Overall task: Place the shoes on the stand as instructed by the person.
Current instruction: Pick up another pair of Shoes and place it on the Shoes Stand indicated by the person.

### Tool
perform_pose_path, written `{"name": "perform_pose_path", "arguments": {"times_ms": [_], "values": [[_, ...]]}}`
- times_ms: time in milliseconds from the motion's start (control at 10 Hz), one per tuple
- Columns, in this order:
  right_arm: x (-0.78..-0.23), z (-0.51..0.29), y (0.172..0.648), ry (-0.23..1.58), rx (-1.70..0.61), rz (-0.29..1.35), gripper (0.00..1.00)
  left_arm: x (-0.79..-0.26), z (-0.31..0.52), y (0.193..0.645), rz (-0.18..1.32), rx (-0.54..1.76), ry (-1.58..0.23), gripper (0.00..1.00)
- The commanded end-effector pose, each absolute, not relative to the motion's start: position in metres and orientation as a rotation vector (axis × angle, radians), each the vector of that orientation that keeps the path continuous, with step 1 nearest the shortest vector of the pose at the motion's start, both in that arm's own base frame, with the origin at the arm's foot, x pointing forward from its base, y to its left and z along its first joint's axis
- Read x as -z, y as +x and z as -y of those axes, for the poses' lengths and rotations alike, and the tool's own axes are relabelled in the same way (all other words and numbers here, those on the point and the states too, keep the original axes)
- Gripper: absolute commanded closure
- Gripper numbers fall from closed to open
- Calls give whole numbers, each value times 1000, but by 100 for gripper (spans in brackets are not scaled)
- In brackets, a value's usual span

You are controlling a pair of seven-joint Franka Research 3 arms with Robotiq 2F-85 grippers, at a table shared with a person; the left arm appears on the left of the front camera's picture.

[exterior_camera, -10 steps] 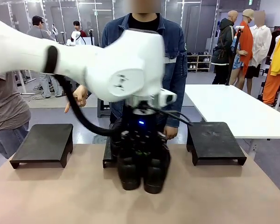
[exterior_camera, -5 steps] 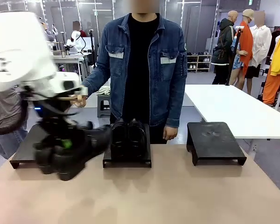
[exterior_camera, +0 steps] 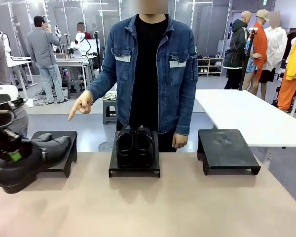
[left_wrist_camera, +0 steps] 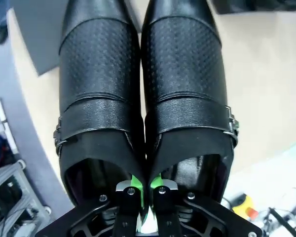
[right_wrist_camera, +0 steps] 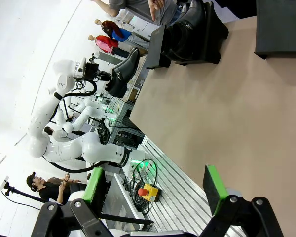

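beside left stand (exterior_camera: 54, 143), hand (left_wrist_camera: 144, 191) grips strapped shoes (left_wrist_camera: 143, 89).

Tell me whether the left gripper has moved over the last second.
Yes. The left gripper, holding the strap shoes, swung from in front of the middle stand to the table's left edge, by the left stand.

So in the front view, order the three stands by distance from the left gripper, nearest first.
From the left gripper, shut on the strap shoes:
1. Left stand, right behind the held shoes.
2. Middle stand, at table centre, carrying the slip-on pair.
3. Right stand, far right side.
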State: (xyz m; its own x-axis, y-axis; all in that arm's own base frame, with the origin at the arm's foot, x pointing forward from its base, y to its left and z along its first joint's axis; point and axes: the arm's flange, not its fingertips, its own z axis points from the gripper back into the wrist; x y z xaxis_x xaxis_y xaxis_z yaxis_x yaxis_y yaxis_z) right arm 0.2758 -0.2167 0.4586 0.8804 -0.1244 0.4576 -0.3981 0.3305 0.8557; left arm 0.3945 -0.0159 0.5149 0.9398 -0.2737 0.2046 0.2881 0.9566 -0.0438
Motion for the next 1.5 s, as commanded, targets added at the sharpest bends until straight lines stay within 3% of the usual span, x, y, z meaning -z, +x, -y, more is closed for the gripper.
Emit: {"name": "perform_pose_path", "arguments": {"times_ms": [0,700,800,900,1400], "values": [[-460,218,276,1237,-202,505,0,-511,4,408,268,230,-68,97],[-460,218,276,1237,-202,505,0,-504,-9,405,228,222,-69,97],[-460,218,276,1237,-202,505,0,-495,-8,407,216,218,-71,93],[-460,218,276,1237,-202,505,0,-500,1,412,299,232,3,93],[-460,218,276,1237,-202,505,0,-502,9,494,377,196,51,93]]}}
